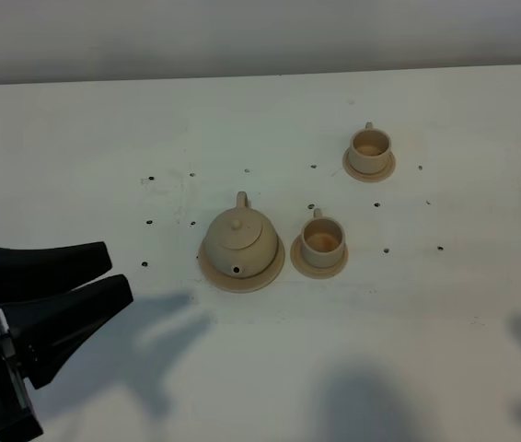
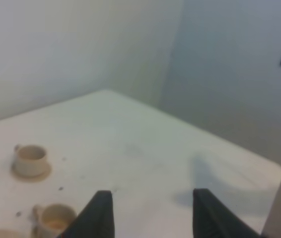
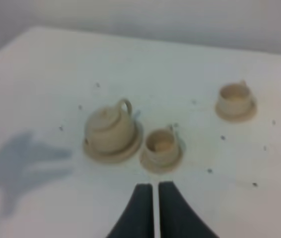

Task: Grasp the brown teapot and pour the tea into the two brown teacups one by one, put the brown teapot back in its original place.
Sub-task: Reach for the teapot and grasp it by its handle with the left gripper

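The brown teapot (image 1: 240,239) stands on its wide beige saucer (image 1: 214,272) at mid table, handle to the back; it also shows in the right wrist view (image 3: 108,128). One brown teacup (image 1: 322,239) on a small saucer sits just right of it, the other teacup (image 1: 370,149) farther back right. Both cups show in the right wrist view (image 3: 161,144) (image 3: 235,98) and the left wrist view (image 2: 55,218) (image 2: 30,157). My left gripper (image 1: 121,273) is open and empty at the left edge, well left of the teapot. My right gripper (image 3: 155,187) is shut and empty, out of the high view.
The white table (image 1: 426,350) carries small dark screw holes (image 1: 385,249) around the tea set. Arm shadows lie along the front. A grey wall runs behind the table's far edge (image 1: 260,75).
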Controlling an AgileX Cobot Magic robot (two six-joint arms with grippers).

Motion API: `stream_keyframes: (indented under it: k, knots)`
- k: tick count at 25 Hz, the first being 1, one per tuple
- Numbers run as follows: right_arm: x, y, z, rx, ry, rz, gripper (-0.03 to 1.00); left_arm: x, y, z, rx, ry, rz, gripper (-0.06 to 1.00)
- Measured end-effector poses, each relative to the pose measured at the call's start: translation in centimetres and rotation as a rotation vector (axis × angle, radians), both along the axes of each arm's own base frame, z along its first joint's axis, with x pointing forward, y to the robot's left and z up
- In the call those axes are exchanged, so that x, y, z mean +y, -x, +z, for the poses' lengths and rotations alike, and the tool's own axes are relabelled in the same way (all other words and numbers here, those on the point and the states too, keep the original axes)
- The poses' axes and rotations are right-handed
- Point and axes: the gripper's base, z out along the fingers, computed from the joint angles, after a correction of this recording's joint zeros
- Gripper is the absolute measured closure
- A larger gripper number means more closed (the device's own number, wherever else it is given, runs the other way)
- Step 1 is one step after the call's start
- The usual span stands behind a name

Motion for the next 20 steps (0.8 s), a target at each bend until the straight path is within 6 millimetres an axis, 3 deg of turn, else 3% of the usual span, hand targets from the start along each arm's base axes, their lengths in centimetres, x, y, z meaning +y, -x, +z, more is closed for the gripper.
stream_keyframes:
  k: [6, 20]
  knots:
    - [-0.9, 1.3, -0.8, 0.019, 0.098, -0.022, 0.94, 0.3, 0.2, 2.3, 0.042, -0.102, 0.026, 0.63]
    - [-3.8, 5.8, -2.4, -0.033, 0.148, -0.207, 0.94, 0.5, 0.1, 2.2, 0.074, -0.134, 0.042, 0.63]
